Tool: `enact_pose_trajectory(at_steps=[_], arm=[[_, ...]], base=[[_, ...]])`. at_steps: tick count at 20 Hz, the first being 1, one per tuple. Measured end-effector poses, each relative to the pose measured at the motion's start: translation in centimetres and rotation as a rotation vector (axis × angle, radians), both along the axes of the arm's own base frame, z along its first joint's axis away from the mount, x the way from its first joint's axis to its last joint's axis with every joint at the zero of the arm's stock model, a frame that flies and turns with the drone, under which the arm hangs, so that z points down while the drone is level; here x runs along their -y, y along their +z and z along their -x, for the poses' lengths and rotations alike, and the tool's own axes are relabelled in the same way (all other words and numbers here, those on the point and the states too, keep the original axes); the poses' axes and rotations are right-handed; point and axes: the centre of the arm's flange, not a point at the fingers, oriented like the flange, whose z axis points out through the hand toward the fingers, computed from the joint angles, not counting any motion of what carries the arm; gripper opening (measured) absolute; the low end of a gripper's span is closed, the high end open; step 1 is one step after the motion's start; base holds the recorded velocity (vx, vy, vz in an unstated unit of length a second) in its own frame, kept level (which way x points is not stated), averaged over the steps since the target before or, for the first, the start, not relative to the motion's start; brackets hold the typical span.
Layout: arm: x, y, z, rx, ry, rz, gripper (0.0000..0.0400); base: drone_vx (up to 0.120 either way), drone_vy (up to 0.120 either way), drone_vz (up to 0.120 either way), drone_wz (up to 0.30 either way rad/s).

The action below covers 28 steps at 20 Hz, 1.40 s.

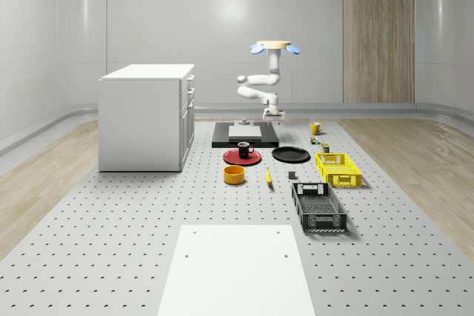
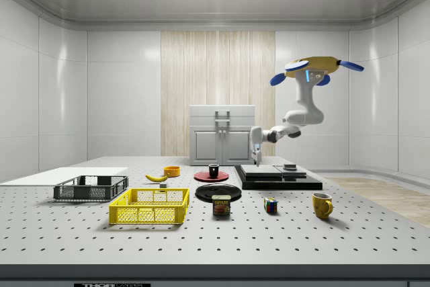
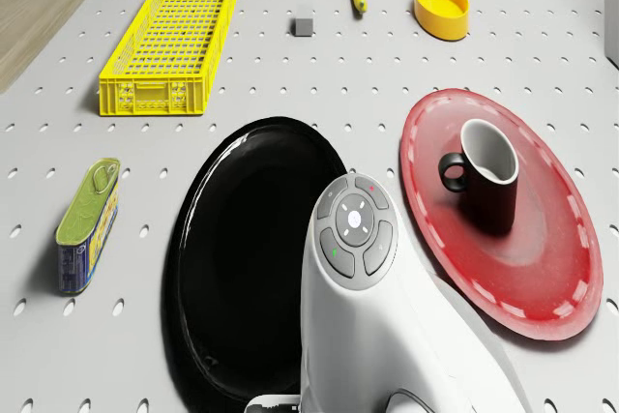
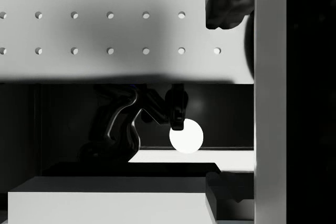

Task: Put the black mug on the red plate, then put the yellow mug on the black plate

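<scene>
The black mug point(image 1: 245, 149) point(image 3: 488, 176) stands upright on the red plate point(image 1: 235, 159) point(image 3: 542, 268). Beside it lies the black plate point(image 1: 290, 155) point(image 3: 242, 258), with nothing on it. The yellow mug point(image 1: 316, 128) point(image 2: 322, 205) stands on the table, to the whole-scene view's right of the black platform point(image 1: 245, 137). My drone point(image 1: 274, 47) point(image 2: 316, 68) hovers over that platform. The gripper point(image 1: 271, 120) point(image 2: 257, 161) point(image 4: 228, 98) points down over the platform's edge by the plates, open, holding nothing, well apart from both mugs.
A white cabinet point(image 1: 148, 116) stands at the whole-scene view's left. A yellow bowl point(image 1: 234, 175), banana point(image 1: 268, 176), yellow basket point(image 1: 338, 169) and black basket point(image 1: 318, 206) lie in front of the plates. A spam can point(image 2: 222, 205) and a colour cube point(image 2: 270, 205) sit near the yellow mug.
</scene>
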Motion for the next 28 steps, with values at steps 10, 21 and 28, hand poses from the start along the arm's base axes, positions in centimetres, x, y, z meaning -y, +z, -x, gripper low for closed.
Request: enact_pose_trajectory(at_steps=[10, 21, 28], arm=[[0.00, 0.00, 0.00, 0.000, 0.000, 0.000, 0.0400], [0.00, 0.00, 0.00, 0.000, 0.000, 0.000, 0.0400], [0.00, 0.00, 0.00, 0.000, 0.000, 0.000, 0.0400]], base=[[-0.120, 0.120, 0.000, 0.000], [-0.120, 0.120, 0.000, 0.000], [-0.120, 0.120, 0.000, 0.000]])
